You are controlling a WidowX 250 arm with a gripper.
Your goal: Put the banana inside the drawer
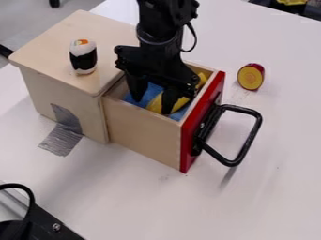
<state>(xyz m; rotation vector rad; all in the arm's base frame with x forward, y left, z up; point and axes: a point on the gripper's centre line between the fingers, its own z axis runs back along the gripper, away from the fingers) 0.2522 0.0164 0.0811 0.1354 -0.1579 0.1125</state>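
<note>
Note that your claw (151,102) stands wide within the drawer (143,133) at the frame's centre, presumably to leave the banana (180,103) lying free inside.

Cam sits above the table (276,201), angled down, facing the side of the drawer (141,136), red front (188,157) at right. Close in, whole wooden box (69,91) fits.
</note>
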